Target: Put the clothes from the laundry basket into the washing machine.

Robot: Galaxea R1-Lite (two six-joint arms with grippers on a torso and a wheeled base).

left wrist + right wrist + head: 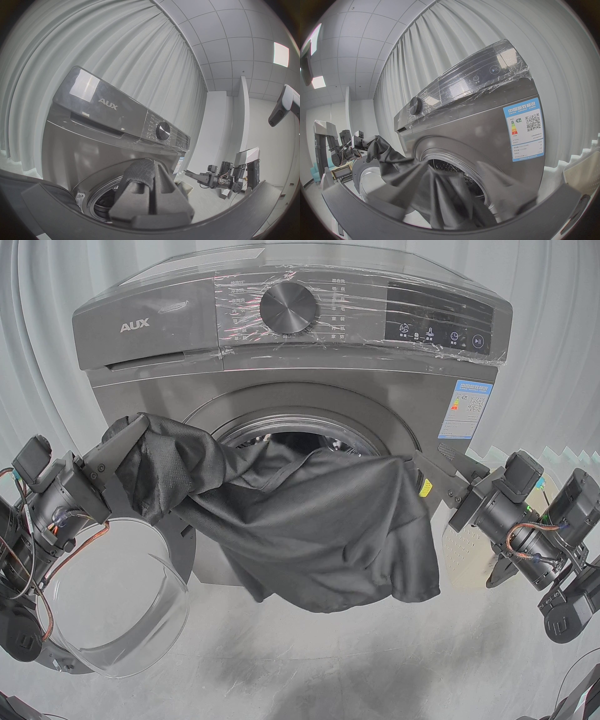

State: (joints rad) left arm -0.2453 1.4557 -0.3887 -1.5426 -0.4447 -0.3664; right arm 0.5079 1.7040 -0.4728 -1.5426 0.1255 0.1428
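Position: the black garment [312,521] is slung across the front of the washing machine [156,334], spanning the open porthole [250,432]. Its upper middle fold lies at or just inside the opening. The bulk sags below the lower rim and hangs free above the floor. The glass door [112,602] stands swung open on the robot's left.

Left fingers [119,449]: clamped together on one bunched corner of the garment, level with the upper left of the porthole. The left wrist view confirms dark mesh cloth pinched between them.

Right fingers [440,480]: at the right edge of the porthole, touching the garment's other end. They appear to stand apart, with cloth lying against them rather than nipped, though this is not certain.

Handling assessment: a light, thin, fully limp fabric with a fine mesh texture. It will not hold shape and will fold and trail. It may snag on the porthole rim or slide back out under its own hanging weight. Not fragile. The best hold is judged to be a gathered bunch near an edge or corner, as on the left. The sagging lower portion likely needs lifting over the rim before any release
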